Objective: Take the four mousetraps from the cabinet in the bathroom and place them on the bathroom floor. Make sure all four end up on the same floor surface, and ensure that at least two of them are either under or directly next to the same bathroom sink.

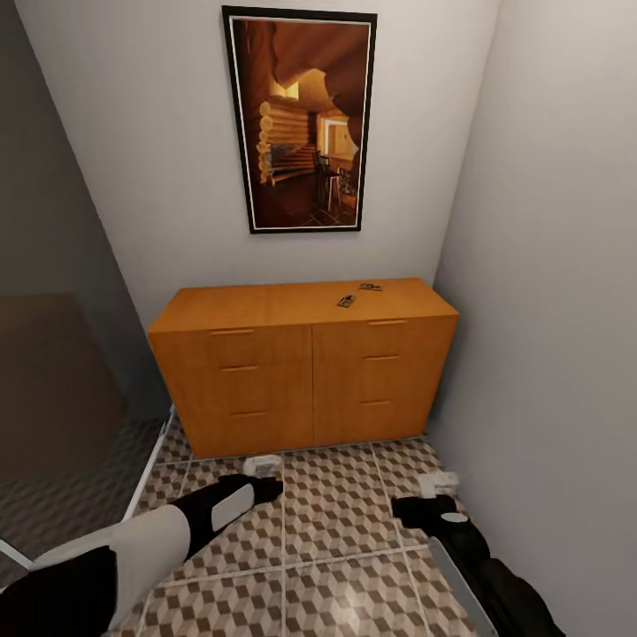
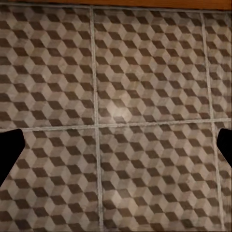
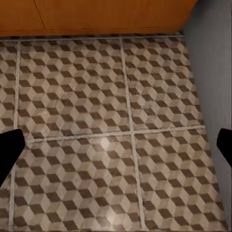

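Left arm: reaches forward and down from the head view's lower left, white upper shell, black forearm, ending in the left gripper [image 1: 263, 466] low over the bathroom floor [image 1: 336, 513], just in front of the cabinet's base.
Left gripper state: fingers set wide apart, holding nothing; in the left wrist view the two dark fingertips [image 2: 9, 154] sit at opposite edges with bare tile between.
Right arm: black, comes in from the lower right close along the grey side wall [image 1: 548, 310], ending in the right gripper [image 1: 438, 485] low over the floor near that wall.
Right gripper state: spread open and empty; dark fingertips [image 3: 8, 152] at both edges of the right wrist view, tiles between them.
Cabinet [image 1: 301, 372]: orange-brown, against the back wall, six drawers with wooden bar handles, all closed; its lower front edge [image 3: 96, 17] shows above the tiles in the right wrist view.
Mousetraps: two small dark ones on the cabinet top toward its right end, one [image 1: 347, 301] nearer the front edge, another [image 1: 371, 287] just behind it, close but apart; details too small to tell.
Floor: brown-and-beige cube tiles with pale grout lines.
Picture [image 1: 301, 119]: dark-framed, hung on the wall above the cabinet, warm log interior.
Writing or labels: none legible.
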{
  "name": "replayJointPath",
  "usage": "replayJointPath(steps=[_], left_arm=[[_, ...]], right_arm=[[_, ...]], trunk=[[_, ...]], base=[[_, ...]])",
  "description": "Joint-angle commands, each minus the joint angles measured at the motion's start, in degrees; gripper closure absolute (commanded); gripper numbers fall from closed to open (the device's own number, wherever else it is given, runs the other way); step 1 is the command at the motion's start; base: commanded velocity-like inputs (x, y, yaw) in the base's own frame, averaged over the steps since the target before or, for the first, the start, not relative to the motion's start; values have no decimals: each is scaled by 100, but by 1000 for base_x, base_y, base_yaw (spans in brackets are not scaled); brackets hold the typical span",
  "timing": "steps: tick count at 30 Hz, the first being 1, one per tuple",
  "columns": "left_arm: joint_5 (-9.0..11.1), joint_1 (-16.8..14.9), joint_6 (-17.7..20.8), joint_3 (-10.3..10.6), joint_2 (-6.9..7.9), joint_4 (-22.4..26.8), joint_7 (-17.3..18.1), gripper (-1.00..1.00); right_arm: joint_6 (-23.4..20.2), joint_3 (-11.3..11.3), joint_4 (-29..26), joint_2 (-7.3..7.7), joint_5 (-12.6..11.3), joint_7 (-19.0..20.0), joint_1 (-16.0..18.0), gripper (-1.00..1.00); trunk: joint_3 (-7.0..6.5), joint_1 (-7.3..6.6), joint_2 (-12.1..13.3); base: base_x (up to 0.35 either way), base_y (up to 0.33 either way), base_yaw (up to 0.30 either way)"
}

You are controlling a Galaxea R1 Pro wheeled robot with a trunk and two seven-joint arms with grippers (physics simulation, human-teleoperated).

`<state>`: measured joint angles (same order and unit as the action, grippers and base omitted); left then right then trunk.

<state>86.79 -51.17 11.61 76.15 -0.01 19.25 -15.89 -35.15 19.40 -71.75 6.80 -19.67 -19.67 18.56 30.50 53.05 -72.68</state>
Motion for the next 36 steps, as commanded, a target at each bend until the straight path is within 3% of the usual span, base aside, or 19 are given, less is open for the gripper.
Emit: replayJointPath(steps=[1,3,9,10,11,14,15,16,17,18,19,21,23,25,26,28,31,32,36], left_arm=[[27,-59,92,-17,5,68,-76,-100],[23,-200,255,-196,7,210,-206,-100],[-2,-530,455,-655,48,653,-517,-100],[-6,-618,545,-737,63,842,-627,-100],[-11,-889,941,-916,80,1484,-1059,-100],[-16,-1072,1340,-1184,85,2139,-1548,-100],[-22,-1164,1629,-1522,87,2693,-2003,-100],[-24,-1189,1720,-1657,87,2881,-2172,-100],[-26,-1227,1902,-1959,88,3260,-2531,-100],[-27,-1241,2000,-2121,88,3441,-2718,-100],[-28,-1262,2217,-2468,88,3781,-3081,-100],[-29,-1275,2457,-2832,89,4083,-3422,-100],[-31,-1295,2972,-3604,76,4546,-3958,-100],[-34,-1317,3205,-3986,63,4695,-4133,-100],[-38,-1377,3390,-4377,56,4780,-4248,-100],[-41,-1519,3558,-4822,57,4827,-4346,-100],[-43,-1672,3644,-5066,55,4802,-4401,-100],[-45,-1766,3677,-5157,52,4769,-4426,-100],[-44,-1961,3705,-5271,44,4750,-4476,-100]], right_arm=[[-148,-53,-208,25,-72,-77,23,-100],[-486,-220,-642,59,-72,-109,156,-100],[-1309,-395,-986,91,-84,-132,857,-100],[-1486,-449,-1014,92,-89,-133,1041,-100],[-1731,-632,-1067,89,-89,-137,1428,-100],[-1828,-709,-1074,92,-89,-140,1819,-100],[-1968,-738,-1075,93,-92,-141,2107,-100],[-2029,-743,-1074,93,-93,-142,2201,-100],[-2130,-750,-1070,92,-108,-141,2377,-100],[-2163,-753,-1066,90,-113,-141,2457,-100],[-2207,-753,-1064,87,-119,-142,2585,-100],[-2236,-753,-1063,80,-118,-145,2676,-100],[-2270,-754,-1069,72,-111,-152,2859,-100],[-2282,-754,-1069,71,-117,-155,3020,-100],[-2293,-744,-1006,64,-121,-164,3244,-100],[-2299,-715,-786,16,-126,-211,3528,-100],[-2298,-687,-504,-128,-133,-315,3778,-100],[-2299,-676,-315,-260,-136,-407,3985,-100],[-2300,-668,52,-575,-143,-669,4459,-100]], trunk=[[7,1,-3],[7,1,-3],[7,1,-3],[7,1,-3],[7,1,-3],[7,1,-3],[7,1,-3],[7,1,-3],[7,1,-3],[7,1,-3],[7,1,-3],[7,1,-3],[7,1,-3],[7,1,-3],[7,1,-3],[7,1,-3],[7,1,-3],[7,1,-3],[7,1,-3]], base=[[0,0,0],[0,0,0],[0,0,0],[0,0,0],[0,0,0],[0,0,0],[0,0,0],[0,0,0],[0,0,0],[0,0,0],[0,0,0],[0,0,0],[0,0,0],[0,0,0],[0,0,0],[0,0,0],[0,0,0],[0,0,0],[0,0,0]])
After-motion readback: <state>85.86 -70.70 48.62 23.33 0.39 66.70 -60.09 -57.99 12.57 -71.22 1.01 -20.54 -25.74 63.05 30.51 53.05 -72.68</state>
